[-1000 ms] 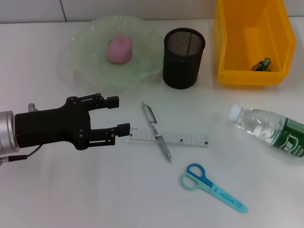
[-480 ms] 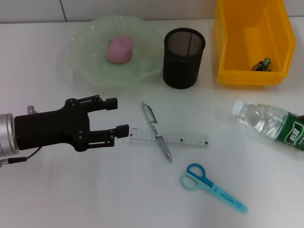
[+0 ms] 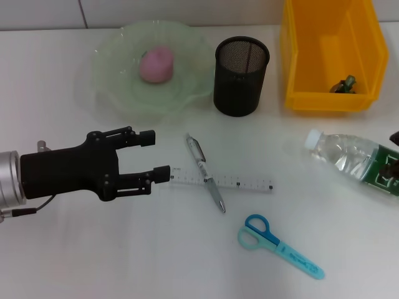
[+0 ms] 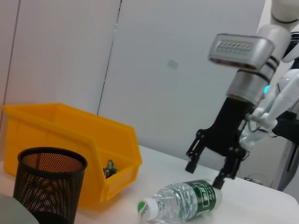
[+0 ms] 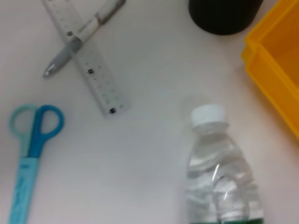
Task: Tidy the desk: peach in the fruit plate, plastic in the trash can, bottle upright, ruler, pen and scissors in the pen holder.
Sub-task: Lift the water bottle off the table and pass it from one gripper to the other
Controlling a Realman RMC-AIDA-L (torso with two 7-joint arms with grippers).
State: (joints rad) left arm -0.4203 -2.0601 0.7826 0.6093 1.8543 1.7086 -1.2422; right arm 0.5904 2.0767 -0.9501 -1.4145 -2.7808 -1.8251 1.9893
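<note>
The clear bottle (image 3: pixel 343 156) with a green label lies on its side at the right; it also shows in the left wrist view (image 4: pixel 180 207) and the right wrist view (image 5: pixel 219 177). My right gripper (image 3: pixel 393 152) (image 4: pixel 204 176) is open above the bottle's label end. My left gripper (image 3: pixel 157 153) is open and empty, just left of the ruler (image 3: pixel 237 182) (image 5: pixel 91 70). The pen (image 3: pixel 206 174) (image 5: pixel 81 37) lies across the ruler. The blue scissors (image 3: pixel 277 246) (image 5: pixel 28 154) lie nearer the front. The pink peach (image 3: pixel 156 64) sits in the green fruit plate (image 3: pixel 112 81).
The black mesh pen holder (image 3: pixel 241 78) (image 4: pixel 46 186) stands at the back centre. The yellow bin (image 3: pixel 299 68) (image 4: pixel 70 135) at the back right holds a small piece of plastic (image 3: pixel 343 84) (image 4: pixel 110 169).
The bottle has shifted and turned, its cap end moving away from me. My right gripper has come into the head view at the right edge. My left gripper has barely moved.
</note>
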